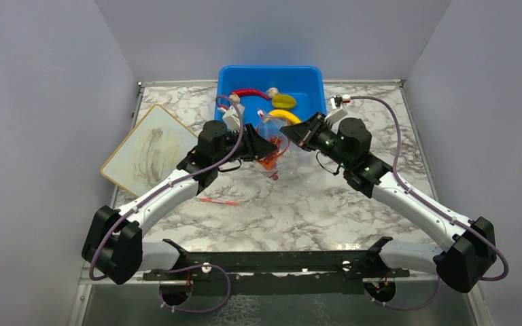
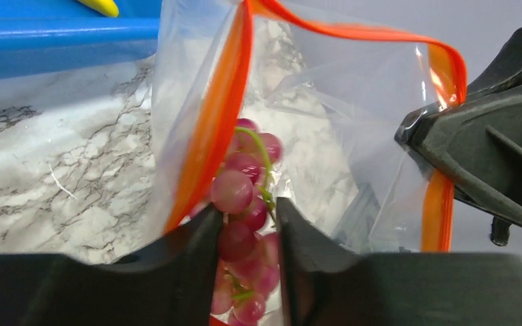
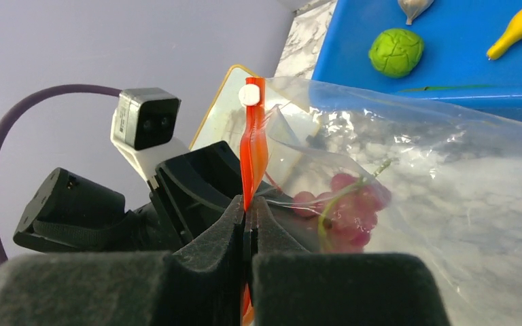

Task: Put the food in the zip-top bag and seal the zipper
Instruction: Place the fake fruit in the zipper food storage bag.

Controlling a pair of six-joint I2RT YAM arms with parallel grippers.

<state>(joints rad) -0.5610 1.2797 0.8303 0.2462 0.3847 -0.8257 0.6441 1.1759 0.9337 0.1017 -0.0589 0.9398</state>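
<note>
Right jaws pinch zipper point(image 3: 253, 146); left jaws open near grapes point(image 2: 234, 193).

The left arm point(image 1: 160, 193) and right arm point(image 1: 414, 200) are built alike, with white shells on the long links, chunky black housings at the joints, and a purple cable point(image 3: 75, 89) running along each. Their jaws are matte black, thick and wedge-shaped. The left wrist carries a small dark camera point(image 3: 148, 117) on a white bracket, and both bases sit on a black rail point(image 1: 279, 261).
</note>
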